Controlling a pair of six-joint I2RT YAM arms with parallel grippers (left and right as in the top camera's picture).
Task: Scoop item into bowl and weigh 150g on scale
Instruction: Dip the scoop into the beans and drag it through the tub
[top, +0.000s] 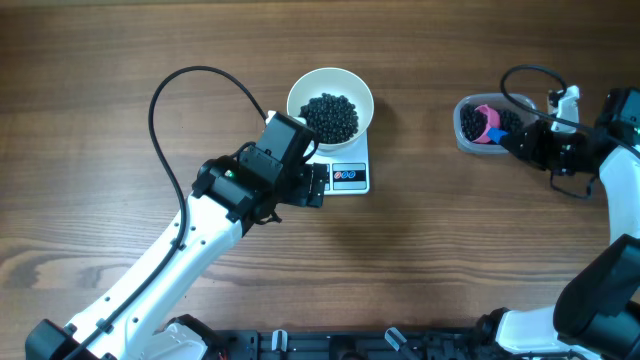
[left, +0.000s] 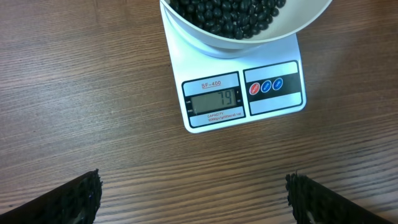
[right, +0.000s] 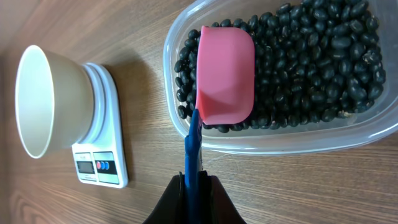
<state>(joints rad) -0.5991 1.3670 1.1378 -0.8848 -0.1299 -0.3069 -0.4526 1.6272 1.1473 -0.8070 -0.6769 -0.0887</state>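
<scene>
Now, my left claw (left: 196, 200) gapes wide, empty, before the scale (left: 278, 104), marked SF-400, reading 79. Black beans (top: 330, 117) heap the white bowl (top: 298, 92) on it, at the middle of the brown wood bench (top: 450, 250). More fill the tub (top: 464, 138) by the right edge; my right claw (right: 196, 186) pinches the blue handle (right: 191, 143) of the pink scoop (right: 225, 74).

The table (top: 100, 60) is brown wood with a clear grain and a matt finish. The bowl (top: 330, 71) is white, smooth and a little glossy. The scale (left: 244, 93) looks like smooth white plastic. The black beans (right: 311, 62) have a smooth skin with a weak shine. The tub (right: 280, 143) is clear, glossy plastic. The scoop (right: 225, 74) is matt pink plastic and its handle (right: 193, 143) is blue plastic. The left fingers (left: 74, 199) are black with a rough, grainy surface.
</scene>
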